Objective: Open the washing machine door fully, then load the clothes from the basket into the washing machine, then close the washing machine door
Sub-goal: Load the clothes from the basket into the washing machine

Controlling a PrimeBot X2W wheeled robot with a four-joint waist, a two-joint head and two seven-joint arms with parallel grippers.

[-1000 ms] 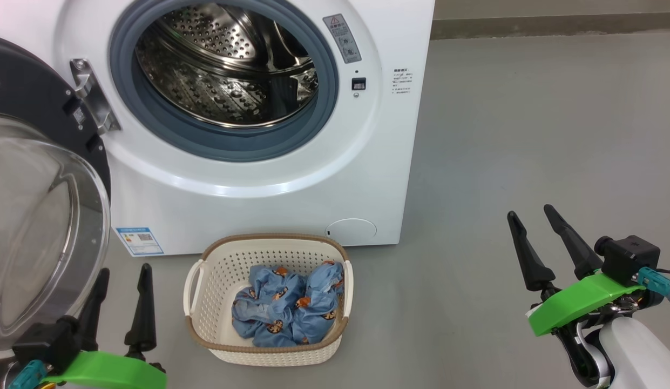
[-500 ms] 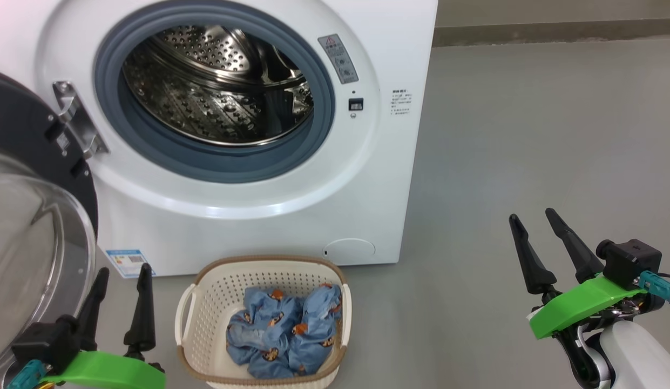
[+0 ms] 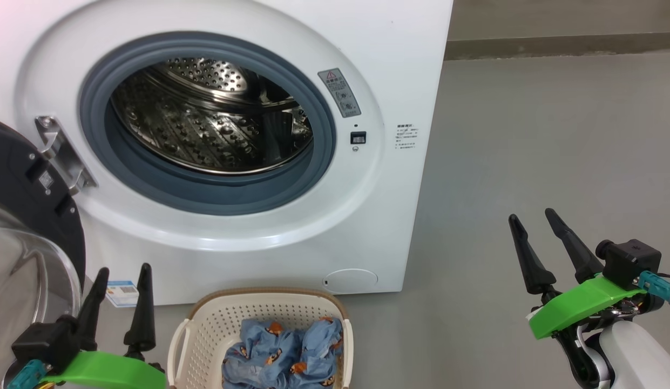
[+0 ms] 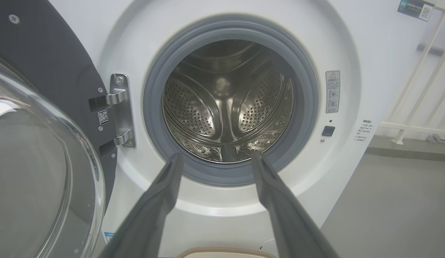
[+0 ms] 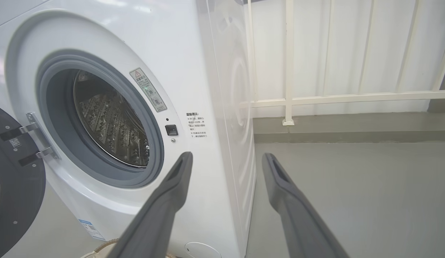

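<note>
**Door hanging wide, laundry sitting in the basket**

The basket [image 3: 205,335] is sitting on the floor [image 3: 529,135] right in front of the washing machine [image 3: 399,65], just below the round flap [image 3: 351,281]. The clothes [image 3: 283,356] are lying bunched inside it, blue fabric with orange-brown figures. The head view's bottom edge is cutting off the near part of the basket. Above it, the drum [image 3: 205,124] is showing bare perforated steel inside the grey gasket [image 3: 318,162].

The washing machine door [image 3: 27,183] is hanging open on the machine's left side. Its metal hinge [image 3: 59,154] is catching the light, and its glass bowl is bulging towards the robot.

Now the arms. The left tool [image 3: 124,268] is hovering low at the left, just beside the door glass. Its fingers are pointing up, spread apart and gripping nothing. In the left wrist view they are aiming straight at the drum mouth. The right tool [image 3: 530,214] is hanging well off to the right over bare floor. It is released too, fingers parted and tilted slightly left, well apart from both machine and basket.
</note>
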